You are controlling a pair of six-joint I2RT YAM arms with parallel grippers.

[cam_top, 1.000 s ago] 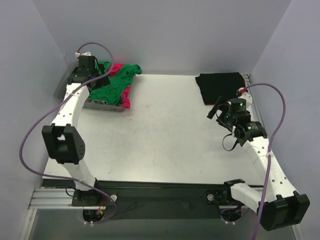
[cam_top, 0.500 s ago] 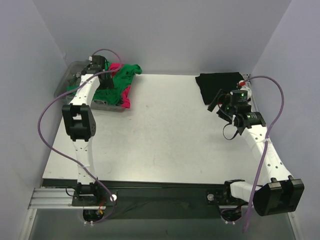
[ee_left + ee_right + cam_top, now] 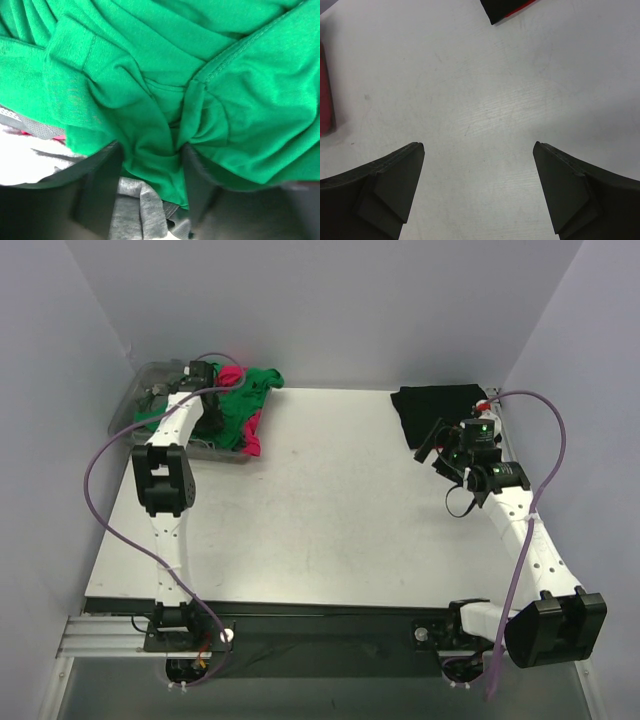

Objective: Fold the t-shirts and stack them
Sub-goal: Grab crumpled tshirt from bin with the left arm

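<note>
The left claw (image 3: 151, 150) pinches a fold of the green t-shirt (image 3: 235, 95) in the bin (image 3: 148, 376); the right claw (image 3: 478, 146) hangs spread over open worktop (image 3: 470, 75) near the black t-shirt (image 3: 440, 412).

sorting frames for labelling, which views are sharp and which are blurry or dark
Top external: even soft light, no glare, reasonably sharp. Left wrist: green t-shirt crisp, stitching readable, left fingers dark and blurred. Right wrist: table scratches sharp, right fingers in shadow.
</note>
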